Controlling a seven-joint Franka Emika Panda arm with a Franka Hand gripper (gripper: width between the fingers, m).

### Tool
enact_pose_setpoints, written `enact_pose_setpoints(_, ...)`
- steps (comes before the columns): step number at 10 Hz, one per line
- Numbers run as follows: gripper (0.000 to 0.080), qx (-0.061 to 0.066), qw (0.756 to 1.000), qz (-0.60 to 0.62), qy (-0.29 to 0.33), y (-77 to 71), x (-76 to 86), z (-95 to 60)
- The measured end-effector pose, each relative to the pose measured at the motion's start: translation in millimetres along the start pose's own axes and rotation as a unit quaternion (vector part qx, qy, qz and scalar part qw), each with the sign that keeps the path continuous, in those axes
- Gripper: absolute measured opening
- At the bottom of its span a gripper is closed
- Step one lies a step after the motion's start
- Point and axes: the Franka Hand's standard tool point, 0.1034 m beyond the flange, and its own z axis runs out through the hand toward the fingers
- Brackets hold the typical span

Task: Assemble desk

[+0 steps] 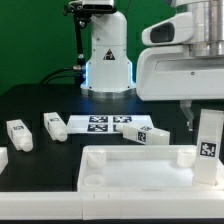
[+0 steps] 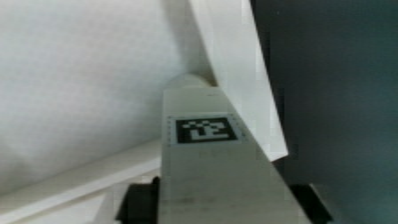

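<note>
1. The desk panel (image 1: 130,156) lies flat on the black bench (image 1: 40,100) in the lower middle and lower right of the exterior view. It is a wide white plastic rectangle with a raised rim and rounded sockets at its corners.
2. An upright leg (image 1: 208,140) stands at the panel's corner on the exterior view's right. It is a blocky white bar with a small black-and-white square tag low on its face.
3. The pincer (image 2: 217,196) is narrowed onto this upright leg. In the wrist view its dark fingers (image 2: 135,196) sit flush against the leg's two sides, with the tag facing the camera.
4. In the same view the leg's far end meets the inner angle of the panel's smooth rim.
5. A loose leg (image 1: 18,133) and a second leg (image 1: 53,124) lie on the bench at the exterior view's left, well apart from the panel. Both are short, boxy and matte white.
6. A third leg (image 1: 150,135) lies just beside the marker board (image 1: 112,124), a thin flat sheet in the middle of the frame.
7. The glossy white robot base (image 1: 107,60) stands at the upper middle.
</note>
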Motion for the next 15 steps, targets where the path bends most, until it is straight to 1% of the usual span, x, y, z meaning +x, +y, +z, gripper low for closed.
enact_pose_setpoints(2,0.0293,0.003,0.994,0.112,0.002,2.1,1.1,1.3)
enact_pose_setpoints(3,0.0293,0.002,0.982,0.189,0.002,0.5,-1.1,1.8)
enact_pose_setpoints(4,0.0293,0.003,0.954,0.3,0.002,-1.3,-2.8,2.4)
enact_pose_setpoints(5,0.0293,0.01,0.922,0.386,-0.002,-0.4,-1.1,2.4)
enact_pose_setpoints(6,0.0293,0.02,0.902,0.431,-0.014,1.1,3.9,-0.3)
enact_pose_setpoints(7,0.0293,0.021,0.875,0.483,-0.022,1.2,4.9,-1.8)
enact_pose_setpoints(8,0.0293,0.018,0.863,0.504,-0.024,-0.5,1.1,0.8)
enact_pose_setpoints(9,0.0293,0.018,0.857,0.515,-0.024,-0.7,0.8,1.1)
enact_pose_setpoints(10,0.0291,0.017,0.827,0.561,-0.026,-1.5,0.0,1.5)
enact_pose_setpoints(11,0.0291,0.016,0.814,0.58,-0.026,-1.8,-0.2,1.6)
enact_pose_setpoints(12,0.0291,0.016,0.819,0.573,-0.026,-1.6,-0.1,1.6)
enact_pose_setpoints(13,0.0356,0.016,0.828,0.56,-0.026,-1.6,-0.1,1.6)
enact_pose_setpoints(14,0.0356,0.015,0.851,0.524,-0.022,-0.9,0.1,1.7)
enact_pose_setpoints(15,0.0534,0.008,0.9,0.435,-0.018,0.1,-1.3,2.2)
